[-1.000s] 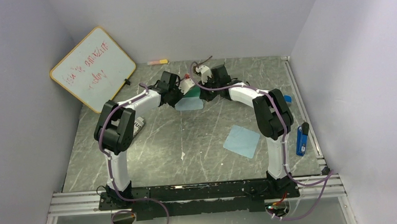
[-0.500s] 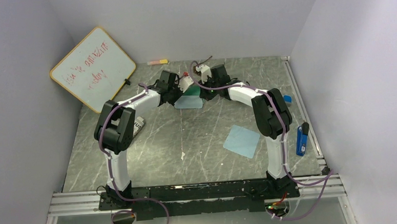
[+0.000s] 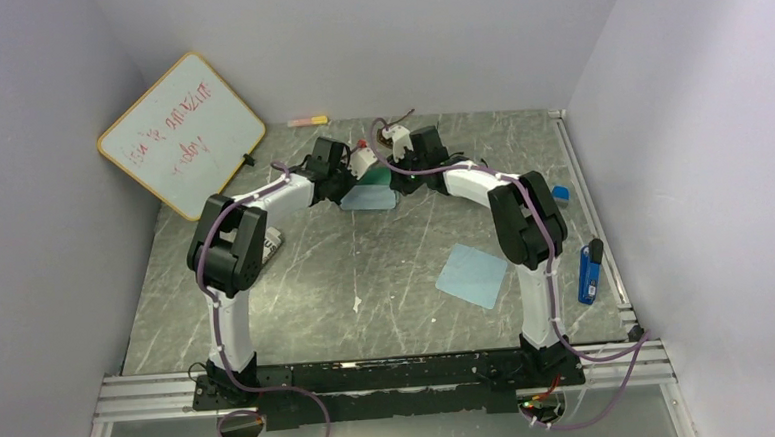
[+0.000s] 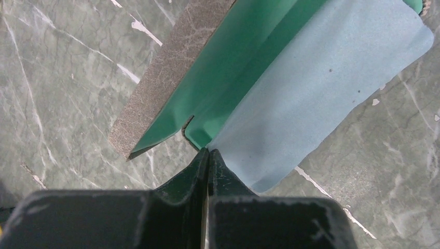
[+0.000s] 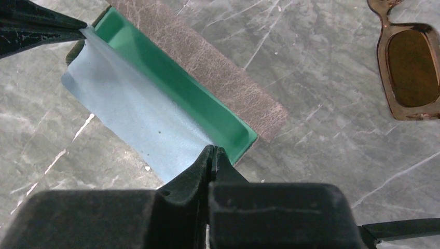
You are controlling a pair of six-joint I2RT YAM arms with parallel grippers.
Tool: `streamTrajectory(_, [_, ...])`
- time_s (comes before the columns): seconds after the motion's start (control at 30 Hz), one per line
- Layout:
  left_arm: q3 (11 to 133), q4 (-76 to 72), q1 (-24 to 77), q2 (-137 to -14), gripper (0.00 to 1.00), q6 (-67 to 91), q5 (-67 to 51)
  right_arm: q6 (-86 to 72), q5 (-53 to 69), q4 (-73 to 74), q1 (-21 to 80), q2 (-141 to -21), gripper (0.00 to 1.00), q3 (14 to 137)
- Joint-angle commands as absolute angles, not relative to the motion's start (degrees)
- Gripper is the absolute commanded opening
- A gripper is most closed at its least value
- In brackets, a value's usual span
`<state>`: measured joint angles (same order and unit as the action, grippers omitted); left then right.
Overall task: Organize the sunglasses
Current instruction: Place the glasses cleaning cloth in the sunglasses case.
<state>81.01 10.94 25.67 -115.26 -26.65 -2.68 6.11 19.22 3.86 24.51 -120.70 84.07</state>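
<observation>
Cloth held at two corners: the left gripper (image 4: 208, 151) is clamped on one corner of the light blue cloth (image 4: 311, 88), and the right gripper (image 5: 212, 148) on another, apparently to spread it taut over the green-lined case (image 4: 161, 72). The brown sunglasses (image 5: 410, 67) lie untouched at the upper right of the right wrist view, apart from the case. Part of a black pair is visible at the lower right.

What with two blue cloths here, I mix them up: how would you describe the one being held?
At the far middle of the grey marbled table sits an open brown case with green lining. The light blue cloth lies partly over it, pinched at opposite ends by the left fingers and right fingers. The other blue cloth lies flat and alone, nearer the front right.
</observation>
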Motion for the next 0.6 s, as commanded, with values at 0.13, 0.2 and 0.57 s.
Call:
streamTrajectory(0.13, [83.6, 9.0, 25.3, -116.0, 0.05, -25.6, -1.9, 5.5, 16.7, 0.6, 24.3, -121.1, 0.0, 86.8])
streamTrajectory(0.2, [83.7, 9.2, 25.3, -116.4, 0.05, -25.7, -1.8, 5.7, 16.5, 0.5, 24.3, -121.3, 0.0, 87.0])
streamTrajectory(0.57, [83.7, 8.5, 25.3, -116.9, 0.05, -25.7, -1.0, 5.9, 16.2, 0.3, 24.3, -122.4, 0.0, 87.4])
